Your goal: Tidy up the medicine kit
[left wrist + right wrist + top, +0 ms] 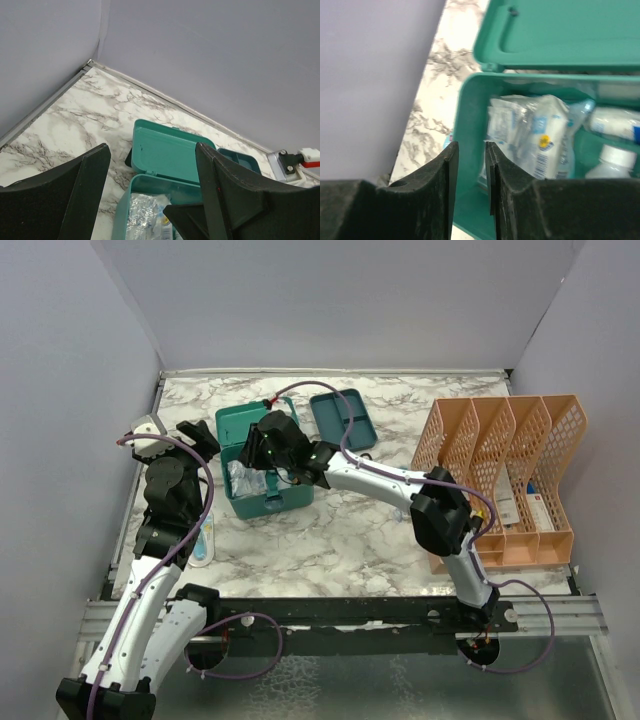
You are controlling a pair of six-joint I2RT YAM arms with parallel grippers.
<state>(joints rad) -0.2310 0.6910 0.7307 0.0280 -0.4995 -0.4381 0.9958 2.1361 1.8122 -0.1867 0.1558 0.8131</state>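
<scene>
On the marble tabletop (340, 530) the teal medicine kit (290, 502) sits open left of centre, packets (530, 135) inside, the left gripper (152, 150) spread wide and empty beside it, the right gripper (472, 170) over its wall, a slit apart, whether it grips anything I cannot tell

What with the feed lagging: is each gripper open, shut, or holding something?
Left gripper: wide open, empty.
Right gripper: barely open, narrow gap, nothing held.

A robotics lab booth: plain lilac panels (330, 300) wall in a marble-patterned table (340, 540) edged by a black mounting rail (350, 611)
</scene>
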